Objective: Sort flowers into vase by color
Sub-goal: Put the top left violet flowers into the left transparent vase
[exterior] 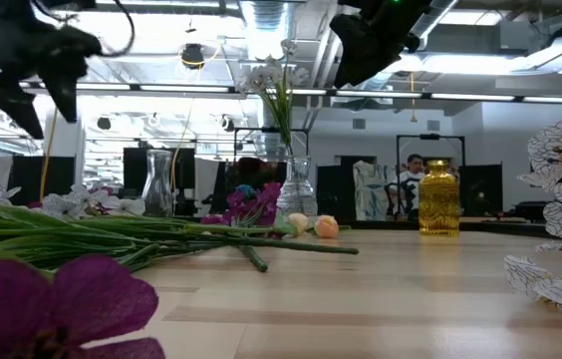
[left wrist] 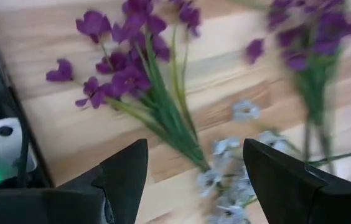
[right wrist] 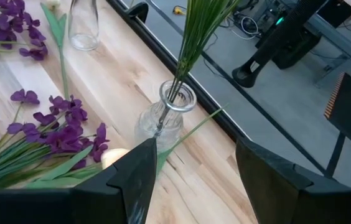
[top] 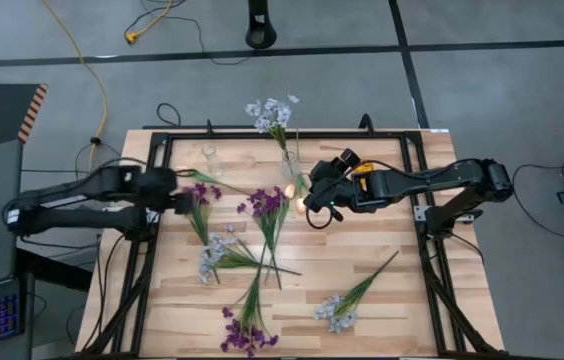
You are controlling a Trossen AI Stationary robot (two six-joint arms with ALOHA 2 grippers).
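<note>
Purple sprigs [top: 262, 204] lie loose across the bench [top: 392, 300], three in all, with two pale blue-white ones [top: 337, 312] and peach-bud stems [top: 289, 190] beside them, unsorted; one pale sprig stands in a clear vase [right wrist: 165, 116], a second vase [right wrist: 84, 25] waits bare; left tool [left wrist: 194, 180] hovers spread over a purple cluster, likely choosing it; right tool [right wrist: 195, 174] hangs open near the filled vase.

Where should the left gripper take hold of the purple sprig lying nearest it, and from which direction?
Grip the purple sprig on its bare green stem, just behind the blossoms. It lies flat on the table, so descend from straight above with the open left gripper straddling the stem crosswise. Stay short of the pale blue sprig at its far end.
</note>
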